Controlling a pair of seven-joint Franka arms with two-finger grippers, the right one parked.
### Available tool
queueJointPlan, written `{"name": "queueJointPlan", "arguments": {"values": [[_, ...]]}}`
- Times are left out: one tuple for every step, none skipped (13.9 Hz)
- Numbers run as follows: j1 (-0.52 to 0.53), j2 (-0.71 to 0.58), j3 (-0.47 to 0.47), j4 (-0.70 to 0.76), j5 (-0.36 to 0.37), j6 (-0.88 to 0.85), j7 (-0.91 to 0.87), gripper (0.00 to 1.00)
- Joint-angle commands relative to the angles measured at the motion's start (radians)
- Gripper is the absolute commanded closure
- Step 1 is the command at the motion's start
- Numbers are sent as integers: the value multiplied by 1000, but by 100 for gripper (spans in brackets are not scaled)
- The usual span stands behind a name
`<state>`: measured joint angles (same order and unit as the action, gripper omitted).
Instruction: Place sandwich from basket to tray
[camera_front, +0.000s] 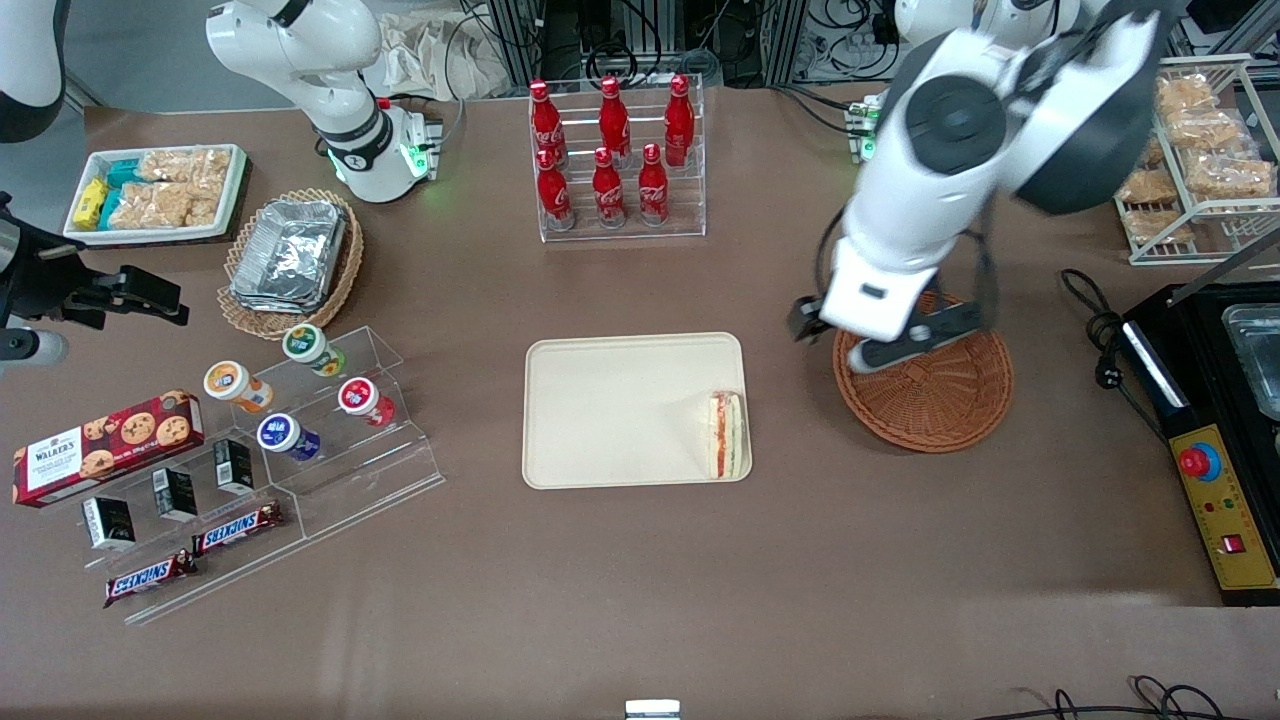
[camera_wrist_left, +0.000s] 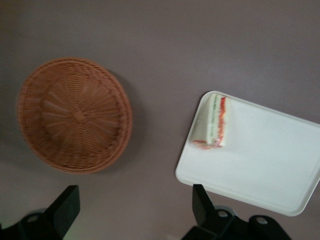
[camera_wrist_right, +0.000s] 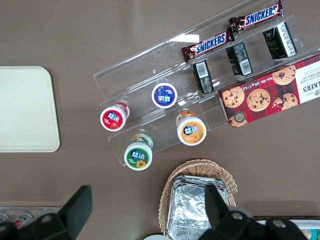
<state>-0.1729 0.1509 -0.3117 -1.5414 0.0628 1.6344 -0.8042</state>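
Note:
The sandwich (camera_front: 727, 435) (camera_wrist_left: 214, 122) lies in the cream tray (camera_front: 620, 410) (camera_wrist_left: 265, 165) (camera_wrist_right: 25, 110), against the rim at the end nearest the basket, its layered edge showing. The round reddish-brown basket (camera_front: 935, 400) (camera_wrist_left: 75, 115) stands beside the tray toward the working arm's end, with nothing in it. My left gripper (camera_front: 850, 338) (camera_wrist_left: 134, 210) hangs above the basket's edge nearest the tray, high over the table. It is open, with bare tabletop between its black fingers (camera_wrist_left: 200, 202).
A rack of red cola bottles (camera_front: 615, 150) stands farther from the front camera than the tray. A black appliance with a yellow control box (camera_front: 1225, 500) and a wire pastry rack (camera_front: 1200, 150) stand at the working arm's end. An acrylic snack stand (camera_front: 280, 440) and a tan foil-container basket (camera_front: 290, 255) lie toward the parked arm's end.

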Motion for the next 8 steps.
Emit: {"name": "queueJointPlan", "arguments": {"values": [[-53,-198,196,-156,-57,-19,262,0],[-50,-255,245,-201,-66,-19,393,0],[-48,-284,300,-219,-69,-22,530,0],[-46,-287,353,-215,-69,-36,663,0],[-45,-280,394,-197,-67,-51,786,0],[-45,-259,419,-159,-54,-53,863,0],[-45,-223,433,-110,-51,-56,893,0],[-45,-188,439,-64,-47,-59,892,0]]}}
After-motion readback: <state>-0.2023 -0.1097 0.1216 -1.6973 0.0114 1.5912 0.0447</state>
